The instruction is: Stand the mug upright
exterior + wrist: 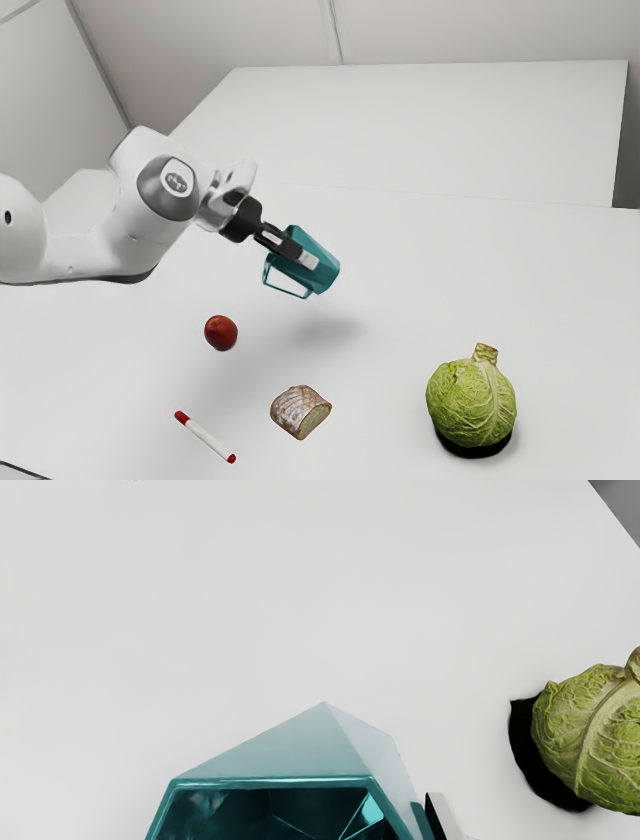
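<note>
Item: my gripper point(299, 254), closed on the mug, one finger point(439, 807) beside its wall.
Item: teal mug point(322, 272), aloft over the table point(400, 350), tilted, mouth toward my hand, handle point(287, 292) hanging on the underside.
Hazard, chief: slanted walls could slide or twist between my fingers while I level the hand.
Hazard: release while tilted, and the mug would land on an edge and roll onto its side; release too high, and it would bounce.
Hazard: lowered askew, the handle might strike first.
Nearby: tomato point(221, 332), bread point(300, 411), cabbage point(470, 400), knockable if I drift.
</note>
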`<state>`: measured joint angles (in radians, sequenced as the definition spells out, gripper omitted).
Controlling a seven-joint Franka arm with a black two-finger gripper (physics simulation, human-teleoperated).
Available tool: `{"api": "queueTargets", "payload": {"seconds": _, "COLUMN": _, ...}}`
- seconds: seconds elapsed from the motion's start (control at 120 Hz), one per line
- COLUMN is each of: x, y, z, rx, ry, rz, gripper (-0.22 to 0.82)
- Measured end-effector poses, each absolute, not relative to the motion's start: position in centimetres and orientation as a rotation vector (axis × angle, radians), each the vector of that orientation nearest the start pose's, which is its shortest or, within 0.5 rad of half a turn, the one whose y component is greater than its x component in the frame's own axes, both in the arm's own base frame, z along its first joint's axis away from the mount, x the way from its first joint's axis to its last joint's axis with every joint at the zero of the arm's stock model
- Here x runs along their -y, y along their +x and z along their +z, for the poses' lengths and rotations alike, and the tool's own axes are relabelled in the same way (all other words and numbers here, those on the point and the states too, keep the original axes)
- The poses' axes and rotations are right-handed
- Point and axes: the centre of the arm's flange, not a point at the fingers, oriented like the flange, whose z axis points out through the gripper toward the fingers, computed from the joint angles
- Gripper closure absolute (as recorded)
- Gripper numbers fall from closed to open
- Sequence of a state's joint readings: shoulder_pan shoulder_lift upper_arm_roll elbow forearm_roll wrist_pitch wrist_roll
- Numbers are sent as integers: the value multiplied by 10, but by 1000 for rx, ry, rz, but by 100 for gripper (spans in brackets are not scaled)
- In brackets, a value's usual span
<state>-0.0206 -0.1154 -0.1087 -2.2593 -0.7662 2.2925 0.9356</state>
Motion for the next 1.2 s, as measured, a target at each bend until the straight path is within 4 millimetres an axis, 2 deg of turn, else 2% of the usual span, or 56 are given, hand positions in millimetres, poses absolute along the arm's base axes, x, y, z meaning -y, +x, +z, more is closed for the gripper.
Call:
{"api": "queueTargets", "payload": {"seconds": 0.05, "x": 84, "y": 517, "z": 443, "rx": -1092, "ry": -3334, "rz": -583, "gripper": 78}}
{"api": "queueTargets", "payload": {"seconds": 0.108, "x": 83, "y": 518, "z": 447, "rx": -1114, "ry": -3265, "rz": -472, "gripper": 78}}
{"api": "queueTargets", "payload": {"seconds": 0.283, "x": 66, "y": 520, "z": 438, "rx": -1019, "ry": -3146, "rz": -226, "gripper": 78}}
{"api": "queueTargets", "payload": {"seconds": 0.475, "x": 60, "y": 525, "z": 426, "rx": -888, "ry": -3079, "rz": -87, "gripper": 78}}
{"api": "queueTargets", "payload": {"seconds": 0.842, "x": 48, "y": 530, "z": 398, "rx": -631, "ry": -3032, "rz": 29, "gripper": 78}}
{"api": "queueTargets", "payload": {"seconds": 1.025, "x": 46, "y": 543, "z": 394, "rx": -524, "ry": -3027, "rz": 27, "gripper": 78}}
{"api": "queueTargets", "payload": {"seconds": 1.2, "x": 41, "y": 550, "z": 380, "rx": -428, "ry": -3037, "rz": 27, "gripper": 78}}
